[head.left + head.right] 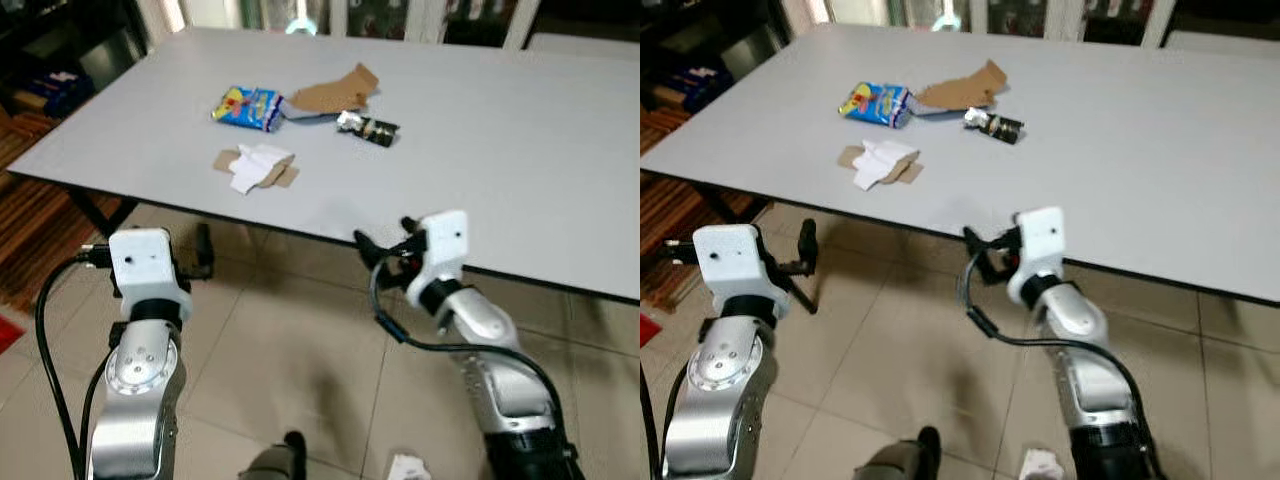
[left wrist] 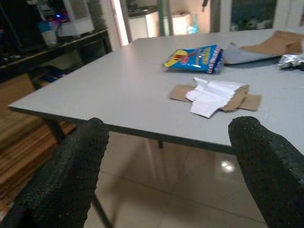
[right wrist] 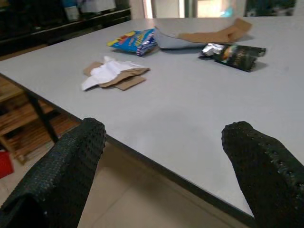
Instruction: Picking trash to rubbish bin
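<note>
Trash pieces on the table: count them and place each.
4: blue snack packet farthest left, brown paper envelope beside it, dark foil wrapper to their right, crumpled white paper on cardboard nearest the robot.

- Two silver metal arms, pretty chunky, with round joint housings and small screws showing on the left one.
- Each wrist has a boxy white block on it, with a tiny dark hole or two on its face.
- Thick black cables loop out beside both arms.
- The left gripper (image 2: 166, 175) and right gripper (image 3: 166, 175) each have two long black fingers (image 2: 66, 180) with a bumpy, dotted rubbery texture and rounded tips.
</note>
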`<state>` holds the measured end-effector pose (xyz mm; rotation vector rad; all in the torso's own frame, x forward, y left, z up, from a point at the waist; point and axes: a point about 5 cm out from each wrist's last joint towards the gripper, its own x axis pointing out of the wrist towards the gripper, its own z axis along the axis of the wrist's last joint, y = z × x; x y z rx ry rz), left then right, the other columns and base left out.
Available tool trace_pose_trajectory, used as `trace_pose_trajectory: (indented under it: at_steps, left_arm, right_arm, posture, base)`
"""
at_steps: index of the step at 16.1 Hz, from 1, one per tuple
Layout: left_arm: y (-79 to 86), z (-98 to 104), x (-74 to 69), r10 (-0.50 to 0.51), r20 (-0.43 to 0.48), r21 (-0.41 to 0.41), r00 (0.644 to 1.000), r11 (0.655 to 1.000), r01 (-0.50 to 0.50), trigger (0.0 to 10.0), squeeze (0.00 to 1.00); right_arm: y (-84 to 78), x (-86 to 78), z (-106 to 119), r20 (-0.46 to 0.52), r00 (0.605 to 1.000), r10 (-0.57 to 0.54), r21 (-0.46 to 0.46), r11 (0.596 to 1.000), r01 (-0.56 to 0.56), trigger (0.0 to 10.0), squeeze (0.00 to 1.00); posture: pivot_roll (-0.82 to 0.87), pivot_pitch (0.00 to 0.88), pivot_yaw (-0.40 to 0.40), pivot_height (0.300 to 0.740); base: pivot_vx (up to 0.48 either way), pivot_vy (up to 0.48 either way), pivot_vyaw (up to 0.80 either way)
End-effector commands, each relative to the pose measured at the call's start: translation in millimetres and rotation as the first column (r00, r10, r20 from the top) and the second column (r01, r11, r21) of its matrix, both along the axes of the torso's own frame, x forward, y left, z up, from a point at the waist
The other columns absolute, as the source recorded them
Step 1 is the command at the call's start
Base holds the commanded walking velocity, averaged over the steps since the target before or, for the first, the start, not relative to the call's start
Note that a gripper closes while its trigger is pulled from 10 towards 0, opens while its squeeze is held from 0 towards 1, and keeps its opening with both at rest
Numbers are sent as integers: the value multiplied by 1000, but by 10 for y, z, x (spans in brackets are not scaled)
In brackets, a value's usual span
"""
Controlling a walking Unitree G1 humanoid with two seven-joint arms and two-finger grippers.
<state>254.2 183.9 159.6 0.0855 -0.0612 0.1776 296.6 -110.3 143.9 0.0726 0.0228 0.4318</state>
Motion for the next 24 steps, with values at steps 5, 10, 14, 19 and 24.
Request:
trace_pose_trajectory:
  at_steps: [5,10,14,19,24]
  left_arm:
    - [37,-36,7,-1,-29,-42,1000,999,-1,10000,0]
    - [53,-20,-1,9,-26,-64,1000,998,-11,10000,0]
    - [77,-28,9,26,-37,-71,999,997,-29,10000,0]
    - [93,-39,13,36,-49,-72,998,997,-40,10000,0]
    - [86,-43,19,31,-50,-95,998,995,-36,10000,0]
  right_arm:
    - [23,-5,21,-6,1000,4,20,1000,-4,10000,0]
    - [24,-1,29,-4,1000,7,18,1000,-7,10000,0]
    - [18,4,34,-2,1000,7,15,1000,-7,10000,0]
    - [18,2,37,-1,1000,8,13,1000,-8,10000,0]
    - [15,4,30,-4,1000,7,10,1000,-7,10000,0]
  posture:
    - [-51,143,46,740]
    - [-51,143,44,740]
    - [-51,143,42,740]
    - [-52,143,43,740]
    - [-53,142,44,740]
  base:
    - [0,0,0]
    - [0,196,0]
    - [0,393,0]
    - [100,422,0]
    - [105,143,0]
